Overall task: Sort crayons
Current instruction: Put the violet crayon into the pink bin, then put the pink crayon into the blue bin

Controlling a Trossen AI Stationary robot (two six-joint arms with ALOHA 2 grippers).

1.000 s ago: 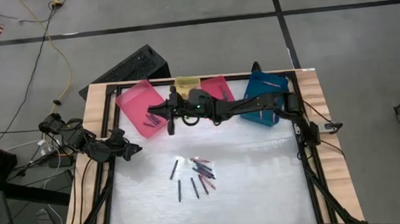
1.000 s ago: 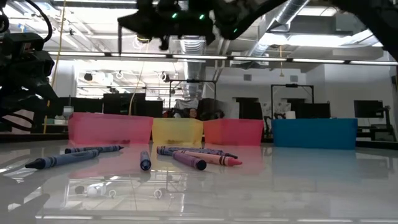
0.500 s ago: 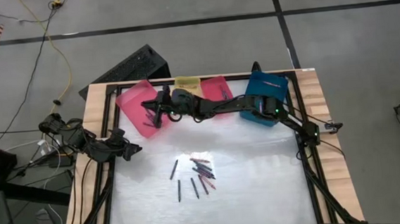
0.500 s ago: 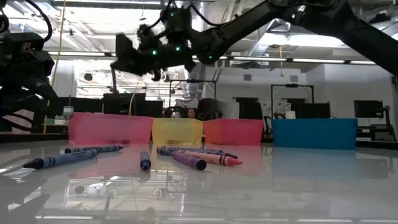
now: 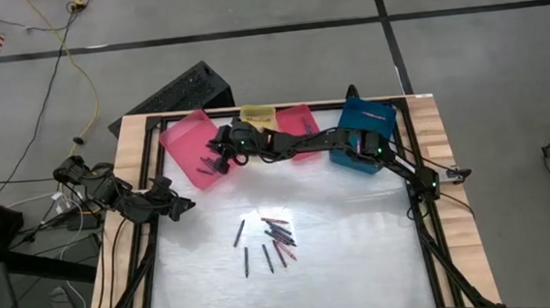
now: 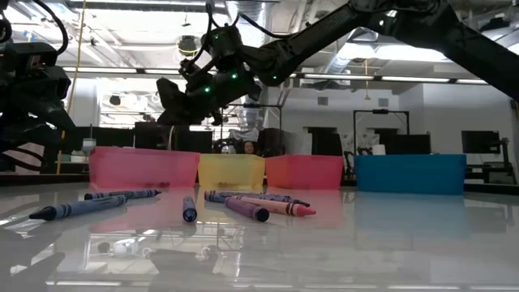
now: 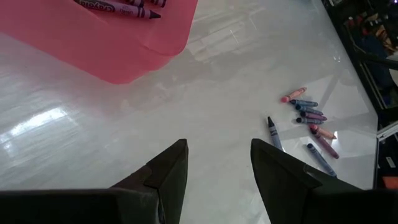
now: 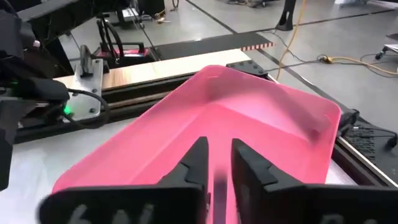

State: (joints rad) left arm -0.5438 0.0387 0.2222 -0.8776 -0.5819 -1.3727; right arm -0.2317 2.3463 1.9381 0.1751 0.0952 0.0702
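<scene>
Several crayons [image 5: 273,238] lie loose at the middle of the table, shown too in the low view [image 6: 243,207] and the left wrist view [image 7: 311,121]. A few more crayons [image 5: 204,164] lie in the pink tray [image 5: 185,141]. My right gripper [image 5: 215,160] hangs over that tray. In the right wrist view its fingers [image 8: 217,165] stand a narrow gap apart above the tray floor [image 8: 249,118]. My left gripper [image 7: 214,168] waits open over the table's left side [image 5: 177,205], holding nothing.
A yellow tray [image 5: 258,113], a red tray [image 5: 299,121] and a blue tray [image 5: 363,133] stand in a row along the far edge, right of the pink one. The right arm [image 5: 333,145] reaches across above them. Bare tabletop lies all around the loose crayons.
My right gripper has gone down and toward the table's left edge, coming over the pink tray. It has tipped from pointing nearly level to somewhat downward. The loose crayons have not moved.
</scene>
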